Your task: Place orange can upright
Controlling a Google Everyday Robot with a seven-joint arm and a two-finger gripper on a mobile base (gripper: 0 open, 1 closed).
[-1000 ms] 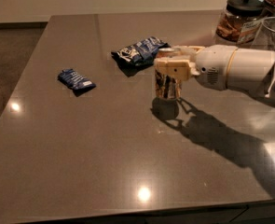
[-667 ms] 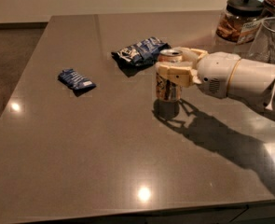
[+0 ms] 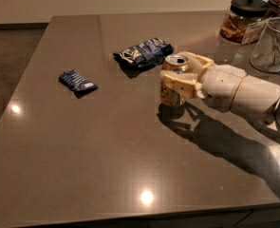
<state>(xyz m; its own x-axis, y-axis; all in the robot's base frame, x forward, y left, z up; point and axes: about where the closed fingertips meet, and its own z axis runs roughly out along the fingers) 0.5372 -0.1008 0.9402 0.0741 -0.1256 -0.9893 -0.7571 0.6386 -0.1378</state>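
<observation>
Grey-brown table (image 3: 106, 151) lies under the upright orange can (image 3: 176, 62) (tab end up); end effector (image 3: 172, 71) clasps its sides.

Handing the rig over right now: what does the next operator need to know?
Gripper: right of table centre, fingers closed around the orange can.
Orange can: upright, pull-tab end up, just right of the larger blue snack packet. Its base is at or just above the table; I cannot tell which.
Done: can is upright in the grasp.
Left: confirm it rests on the table, open, and back away without tipping it.
</observation>
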